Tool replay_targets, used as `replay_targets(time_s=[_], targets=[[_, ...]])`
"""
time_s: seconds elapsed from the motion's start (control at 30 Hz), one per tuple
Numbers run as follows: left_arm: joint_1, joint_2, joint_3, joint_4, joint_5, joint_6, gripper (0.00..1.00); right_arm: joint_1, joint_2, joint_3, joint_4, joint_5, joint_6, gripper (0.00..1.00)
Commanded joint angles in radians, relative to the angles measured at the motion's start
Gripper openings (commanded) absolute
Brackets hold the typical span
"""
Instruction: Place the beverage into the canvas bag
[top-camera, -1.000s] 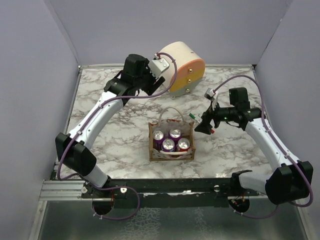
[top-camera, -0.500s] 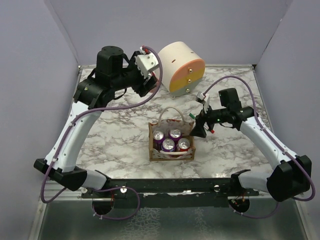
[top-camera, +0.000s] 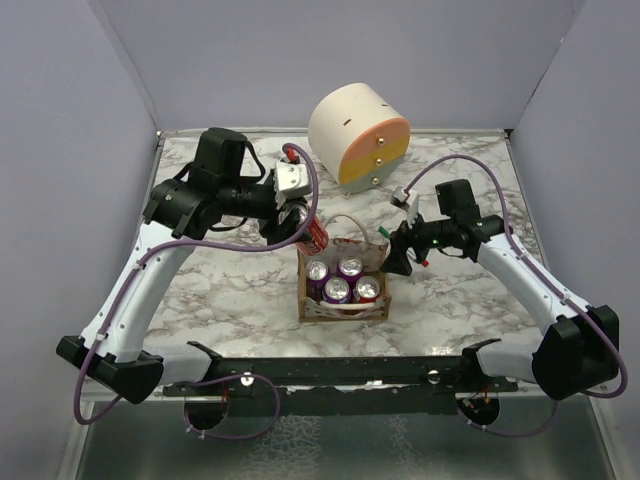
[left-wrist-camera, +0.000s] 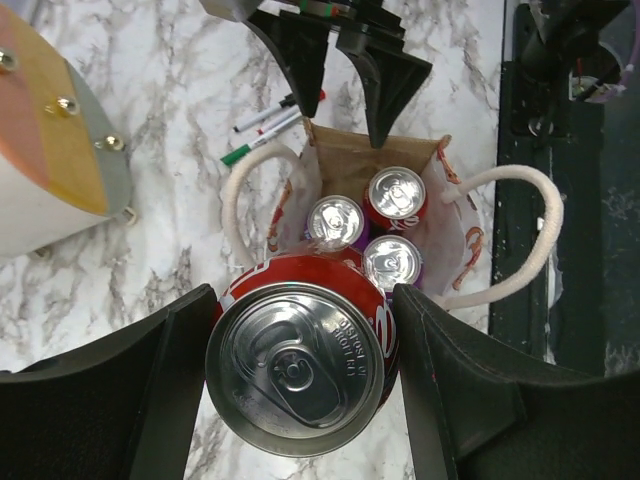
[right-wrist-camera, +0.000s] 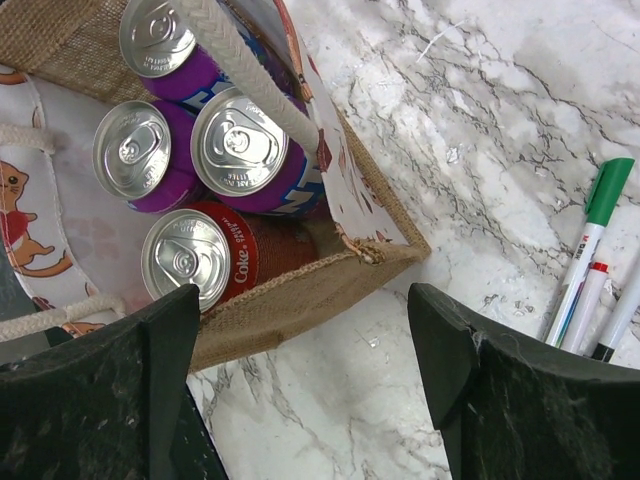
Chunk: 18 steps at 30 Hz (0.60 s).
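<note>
The canvas bag (top-camera: 342, 305) stands open at the table's middle with several upright cans (top-camera: 337, 290) inside. My left gripper (top-camera: 308, 232) is shut on a red cola can (top-camera: 314, 236) and holds it above the table just beyond the bag's far-left corner. In the left wrist view the can (left-wrist-camera: 300, 370) sits top-up between the fingers (left-wrist-camera: 150, 390), with the bag (left-wrist-camera: 325, 165) below it. My right gripper (top-camera: 397, 255) is open and empty at the bag's right side. In the right wrist view its jaws straddle the bag's burlap corner (right-wrist-camera: 300, 295).
A cream-and-orange round drawer box (top-camera: 360, 135) stands at the back, and shows in the left wrist view (left-wrist-camera: 50, 150). Pens (right-wrist-camera: 590, 260) lie on the marble right of the bag. The bag's white rope handles (left-wrist-camera: 545, 230) hang outward.
My left arm has swung from beside the drawer box forward and up to the bag's far-left corner with the red can. My right gripper has edged left to the bag's side.
</note>
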Motion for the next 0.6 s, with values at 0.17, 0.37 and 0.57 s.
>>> replay_targets(time_s=[0.17,0.37,0.57], targets=[[0.01,-0.049,-0.038,0.051,0.172,0.036,0.0,0.005,-0.019,-0.014,0.034,0.053,-0.01,0.82],[-0.01,-0.025,-0.043,0.029,0.167,0.068,0.0,0.004,-0.048,-0.027,0.029,0.094,-0.033,0.82],[-0.039,-0.003,-0.052,0.037,0.181,0.077,0.0,0.003,-0.066,-0.037,0.023,0.123,-0.044,0.79]])
